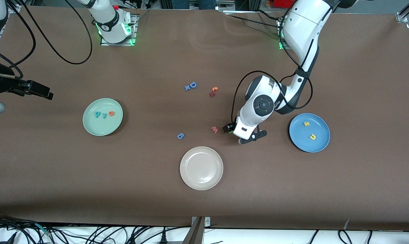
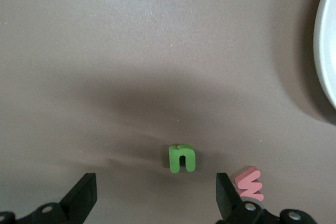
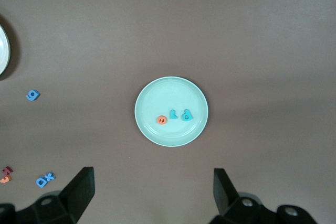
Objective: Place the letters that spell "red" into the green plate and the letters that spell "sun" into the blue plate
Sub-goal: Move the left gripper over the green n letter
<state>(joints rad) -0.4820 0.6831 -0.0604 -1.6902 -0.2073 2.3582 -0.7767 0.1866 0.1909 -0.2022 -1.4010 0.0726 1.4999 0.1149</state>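
Observation:
The green plate (image 1: pixel 103 126) (image 3: pixel 171 88) holds a teal "d"/"p" shape (image 1: pixel 97 114), a teal "r" (image 1: pixel 104 115) and an orange "e" (image 1: pixel 111 113). In the blue plate (image 1: pixel 318 146) lie a yellow "s" (image 1: pixel 306 123) and a yellow "n" shape (image 1: pixel 313 137). A green "u" (image 2: pixel 182 159) lies flat on the table, mostly hidden under the hand in the front view. My left gripper (image 1: pixel 243 133) (image 2: pixel 155 198) hangs low and open just beside that letter, nothing between its fingers. My right gripper (image 1: pixel 42 90) (image 3: pixel 152 192) waits open, high over the table beside the green plate.
A pink "m" (image 1: pixel 214 129) (image 2: pixel 250 183) lies close to one left finger. The cream plate (image 1: pixel 201 183) (image 2: pixel 326 40) sits nearer the front camera. A blue "6" (image 1: pixel 180 136), a blue "D" with a small "x" (image 1: pixel 191 86) and a red-orange pair (image 1: pixel 213 91) lie mid-table.

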